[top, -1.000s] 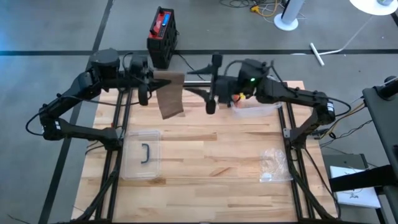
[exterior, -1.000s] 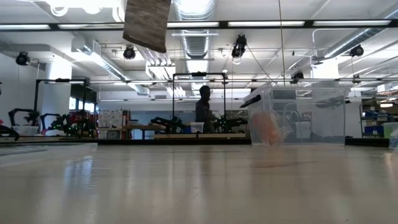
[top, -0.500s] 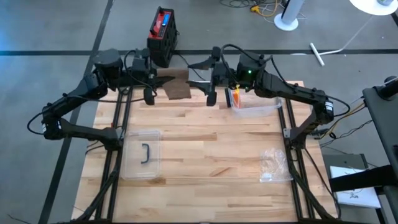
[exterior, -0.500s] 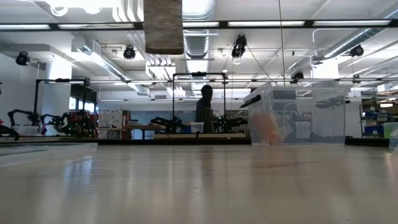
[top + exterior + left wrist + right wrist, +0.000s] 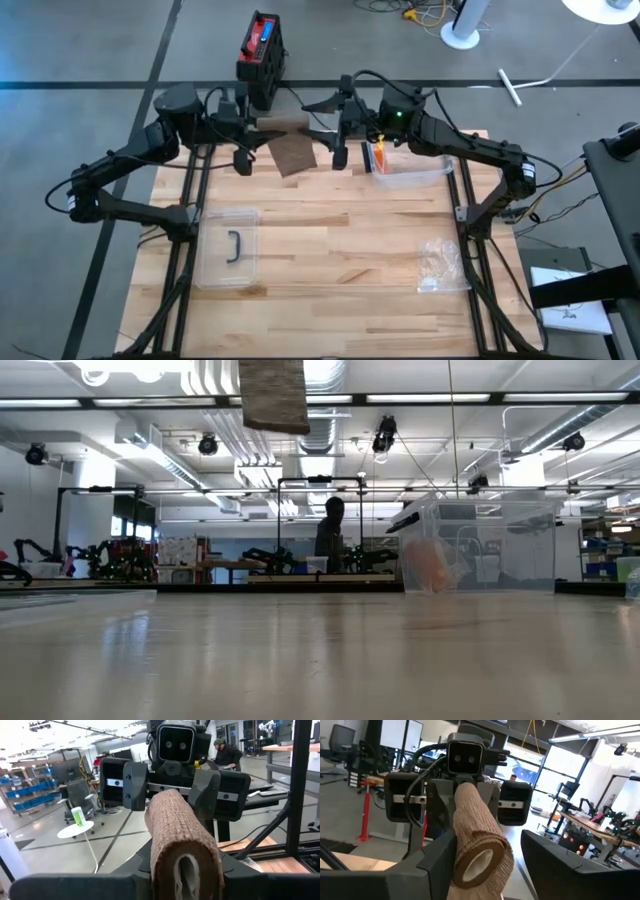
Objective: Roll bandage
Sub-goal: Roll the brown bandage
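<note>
1. brown elastic bandage roll (image 5: 281,124), held in the air above the far edge of the light wooden table (image 5: 330,250); a loose tail (image 5: 293,155) hangs below it.
2. left gripper (image 5: 243,122), jaws narrowly closed on one end of the roll.
3. right gripper (image 5: 337,122), at the opposite end; jaws stand wider, one finger (image 5: 440,855) against the roll; whether it truly grips, cannot tell.
4. clear plastic bin (image 5: 408,172), beside the right arm.

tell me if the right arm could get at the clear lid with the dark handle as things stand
Probably not right away. The right end effector is up at the far edge, busy with the bandage roll held between both arms. The lid lies uncovered on the table's left near side, closer to the left arm.
</note>
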Robot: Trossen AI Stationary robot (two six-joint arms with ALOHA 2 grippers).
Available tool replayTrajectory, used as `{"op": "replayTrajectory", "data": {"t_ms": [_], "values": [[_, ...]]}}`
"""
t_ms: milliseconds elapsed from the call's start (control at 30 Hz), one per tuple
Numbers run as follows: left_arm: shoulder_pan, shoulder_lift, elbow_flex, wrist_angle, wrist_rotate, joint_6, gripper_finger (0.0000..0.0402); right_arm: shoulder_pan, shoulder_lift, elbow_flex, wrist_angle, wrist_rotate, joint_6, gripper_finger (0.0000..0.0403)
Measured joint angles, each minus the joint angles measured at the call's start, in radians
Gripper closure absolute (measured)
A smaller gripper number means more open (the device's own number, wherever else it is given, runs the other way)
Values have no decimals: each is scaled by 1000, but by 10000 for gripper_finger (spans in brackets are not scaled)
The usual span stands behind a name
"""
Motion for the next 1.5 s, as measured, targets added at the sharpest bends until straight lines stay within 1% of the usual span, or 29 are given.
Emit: {"op": "replayTrajectory", "data": {"t_ms": [100, 267, 467, 700, 900, 1133, 1233, 1400, 1500], "values": [[-6, 0, -1, 7, -23, 6, 332, 0, 0, 0, -12, 4, 1, 191], [-9, -1, -1, 30, -92, 6, 340, -1, -24, -1, -33, 28, -20, 196], [-9, -7, 0, 31, -95, 30, 334, -2, -62, 2, -33, 26, -39, 194], [-9, 1, 0, 55, -99, 32, 341, 2, -45, -2, -46, 23, -28, 187], [-14, 1, 0, 46, -100, 55, 329, 2, -45, -2, -22, 27, -47, 196], [-45, 13, 0, 56, -107, 100, 340, 3, -34, 0, -14, 24, -39, 196], [-47, 23, 0, 60, -107, 103, 337, 2, -27, 0, -11, 15, -39, 195], [-47, 34, 0, 75, -106, 103, 326, 4, -10, 0, -12, 12, -24, 208], [-47, 36, 0, 82, -106, 108, 328, 4, -7, 0, -18, 9, -20, 230]]}}
